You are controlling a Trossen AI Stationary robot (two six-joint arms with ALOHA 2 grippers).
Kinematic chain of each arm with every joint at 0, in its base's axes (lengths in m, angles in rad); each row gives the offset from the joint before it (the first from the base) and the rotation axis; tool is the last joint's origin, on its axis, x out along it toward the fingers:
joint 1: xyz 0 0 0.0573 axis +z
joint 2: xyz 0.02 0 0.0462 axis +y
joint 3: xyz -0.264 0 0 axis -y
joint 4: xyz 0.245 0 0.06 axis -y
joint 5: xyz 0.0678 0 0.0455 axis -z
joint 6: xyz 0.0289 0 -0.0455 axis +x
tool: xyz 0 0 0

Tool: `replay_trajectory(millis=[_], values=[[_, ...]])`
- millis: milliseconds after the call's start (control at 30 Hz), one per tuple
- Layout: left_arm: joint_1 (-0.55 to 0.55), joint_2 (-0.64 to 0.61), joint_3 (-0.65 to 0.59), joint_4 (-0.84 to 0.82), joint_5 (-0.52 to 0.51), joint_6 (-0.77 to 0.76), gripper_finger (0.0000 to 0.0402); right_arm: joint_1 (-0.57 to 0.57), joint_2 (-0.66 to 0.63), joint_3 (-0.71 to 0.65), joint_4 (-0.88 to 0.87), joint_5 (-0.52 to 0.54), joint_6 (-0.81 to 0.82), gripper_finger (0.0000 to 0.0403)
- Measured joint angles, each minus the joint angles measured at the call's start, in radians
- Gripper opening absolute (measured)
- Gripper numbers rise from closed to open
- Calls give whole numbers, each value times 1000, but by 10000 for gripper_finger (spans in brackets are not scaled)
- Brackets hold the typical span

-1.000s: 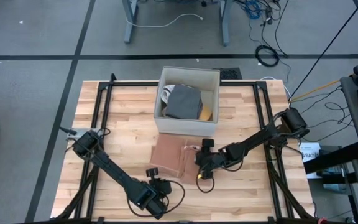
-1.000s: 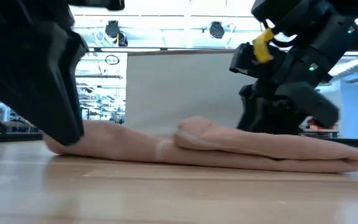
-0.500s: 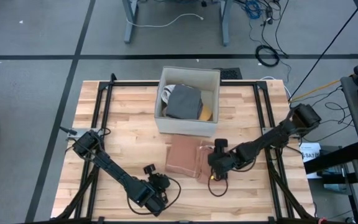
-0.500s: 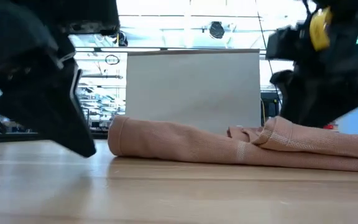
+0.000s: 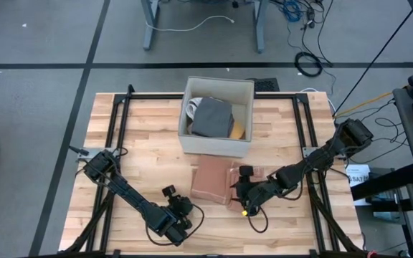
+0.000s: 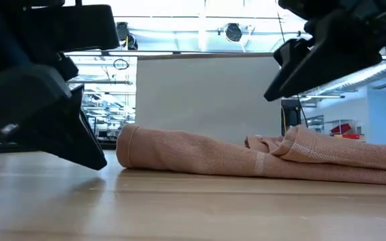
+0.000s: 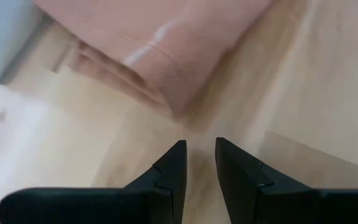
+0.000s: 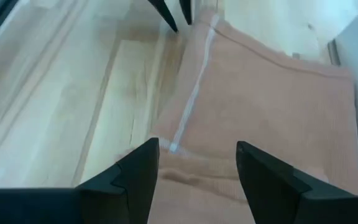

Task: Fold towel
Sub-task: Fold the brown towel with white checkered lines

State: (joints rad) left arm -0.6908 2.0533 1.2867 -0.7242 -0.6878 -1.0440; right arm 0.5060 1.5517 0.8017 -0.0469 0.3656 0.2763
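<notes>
Pink and folded, the towel (image 5: 214, 180) lies on the wooden worktop (image 5: 135, 136) just in front of a white box (image 5: 216, 117) holding grey cloth. The right hand (image 5: 244, 201) hovers at the towel's near right corner, fingers spread and empty. The left hand (image 5: 176, 208) waits nearby, left of the towel, its fingers (image 7: 170, 168) narrowly parted around nothing. Compared with a second ago, the towel sits farther right, and the left hand has backed away from it.

One towel (image 5: 214, 180), one box (image 5: 217, 117), two grippers: left gripper (image 5: 171, 193), right gripper (image 5: 243, 174).
</notes>
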Motion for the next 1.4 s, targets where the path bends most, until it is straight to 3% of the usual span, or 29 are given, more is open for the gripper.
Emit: replay_trajectory(millis=[367,567,733,1100,1400], values=[[-4,0,-20,34,-172,63,92,-10,83,1,111,1,16,201],[16,0,-20,149,-109,247,92,-10,176,1,235,-5,28,201],[57,0,-49,195,-44,297,92,-15,216,2,321,-5,34,201],[69,-2,-94,341,-31,400,90,-15,219,3,305,-5,60,201],[59,-1,-94,392,-22,484,10,-15,219,3,298,-5,71,201]])
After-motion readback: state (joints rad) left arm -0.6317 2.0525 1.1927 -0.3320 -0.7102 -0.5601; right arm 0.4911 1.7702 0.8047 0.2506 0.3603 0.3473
